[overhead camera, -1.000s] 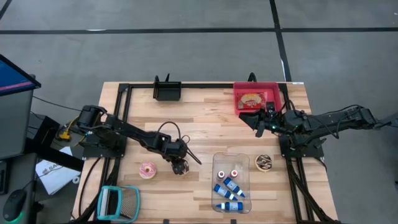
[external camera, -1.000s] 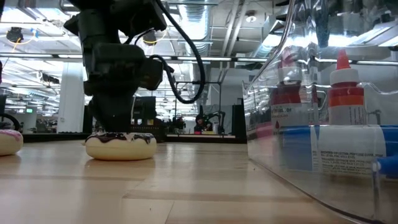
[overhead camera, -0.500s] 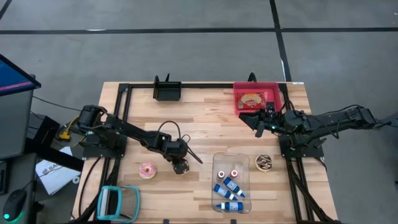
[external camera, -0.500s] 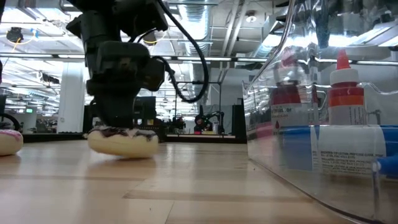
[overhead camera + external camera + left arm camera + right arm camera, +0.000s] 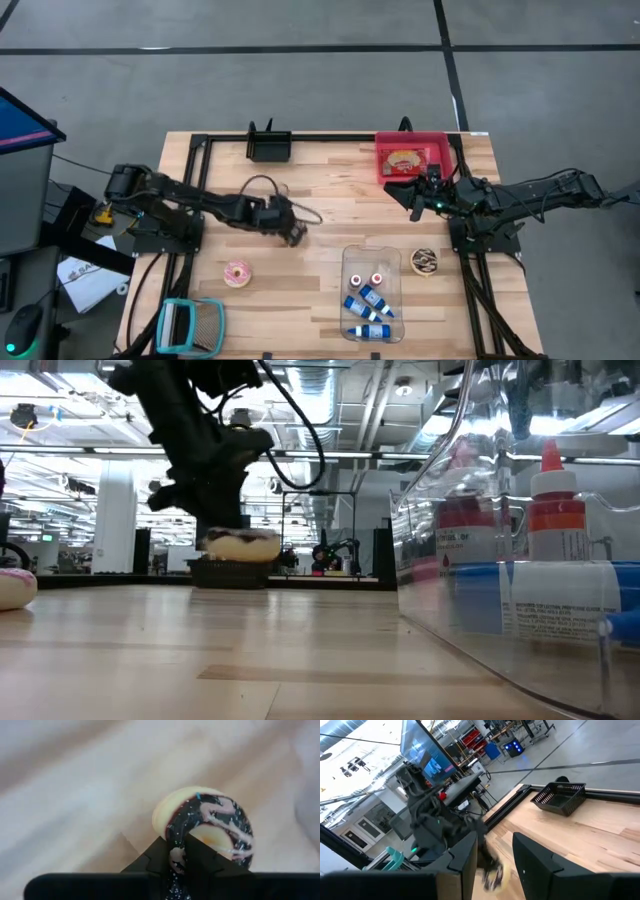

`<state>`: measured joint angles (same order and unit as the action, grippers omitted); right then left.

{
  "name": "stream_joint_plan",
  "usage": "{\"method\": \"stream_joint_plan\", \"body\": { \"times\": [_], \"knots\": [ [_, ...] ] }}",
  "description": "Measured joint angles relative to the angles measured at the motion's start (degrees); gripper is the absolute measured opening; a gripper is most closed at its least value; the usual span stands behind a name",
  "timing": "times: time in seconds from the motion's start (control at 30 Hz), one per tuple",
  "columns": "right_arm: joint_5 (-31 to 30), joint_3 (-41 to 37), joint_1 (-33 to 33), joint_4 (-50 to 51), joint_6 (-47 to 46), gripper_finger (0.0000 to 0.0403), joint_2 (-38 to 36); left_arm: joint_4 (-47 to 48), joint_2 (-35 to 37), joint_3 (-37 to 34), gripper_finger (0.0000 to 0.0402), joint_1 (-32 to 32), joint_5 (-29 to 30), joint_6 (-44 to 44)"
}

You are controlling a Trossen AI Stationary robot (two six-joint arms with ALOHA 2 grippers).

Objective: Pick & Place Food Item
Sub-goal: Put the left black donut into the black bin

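A chocolate-iced donut with pale pink drizzle hangs above the wooden table, a little left of the table's middle. My left gripper is shut on it. In the low view the donut floats clear of the tabletop under the dark gripper. A pink donut rests flat on the table nearer the front edge. My right gripper waits open by the red tray, with nothing between its fingers. My left gripper pinches the donut's ring at the part nearest the wrist between its two fingers. The fingers come slanting down from above and from the table's left. The donut is lifted clear of the table and sits roughly level, icing up.
The red tray at the back right holds a flat rectangular food package. A black basket stands at the far edge. A clear box of bottles sits front right, another chocolate donut beside it, and a teal tool front left.
My left gripper has shut on the chocolate donut, first tipping one side up. It has then carried the donut up off the table and toward the far edge, rolling its wrist as it rose. The donut now hangs clear of the wood.
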<state>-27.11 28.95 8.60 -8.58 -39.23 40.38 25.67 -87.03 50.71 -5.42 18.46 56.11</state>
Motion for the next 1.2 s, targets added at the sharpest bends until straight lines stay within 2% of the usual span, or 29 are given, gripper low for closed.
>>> {"method": "stream_joint_plan", "body": {
  "times": [0.17, 0.27, 0.47, 0.63, 0.87, 1.2],
  "knots": [
    [0.02, 0.00, -0.89, 1.08, -0.09, 0.0118, 0.00, 5.49, 5.93, -0.04, 0.0041, 6.51, 8.03, 4.20],
    [0.00, 0.00, -1.76, 1.64, -0.69, 0.0118, -0.02, 7.41, 9.64, -0.04, 0.0039, 12.16, 10.19, 3.94],
    [0.20, 0.00, -2.52, 2.79, -1.25, 0.0118, -0.26, 10.85, 16.47, -0.02, 0.0030, 25.00, 11.00, -4.16],
    [0.26, 0.00, -2.80, 4.61, -1.91, 0.0118, -1.06, 10.98, 19.17, 0.01, 0.0029, 35.39, 8.73, -10.73],
    [1.24, 0.00, -3.62, 5.94, -2.34, 0.0118, -2.30, 4.89, 15.86, 0.01, 0.0029, 42.87, 7.91, -15.11],
    [6.38, 0.00, -6.06, 8.31, -4.42, 0.0118, -3.53, -2.98, 4.81, -0.02, 0.0029, 44.12, 9.68, -14.21]
  ]
}}
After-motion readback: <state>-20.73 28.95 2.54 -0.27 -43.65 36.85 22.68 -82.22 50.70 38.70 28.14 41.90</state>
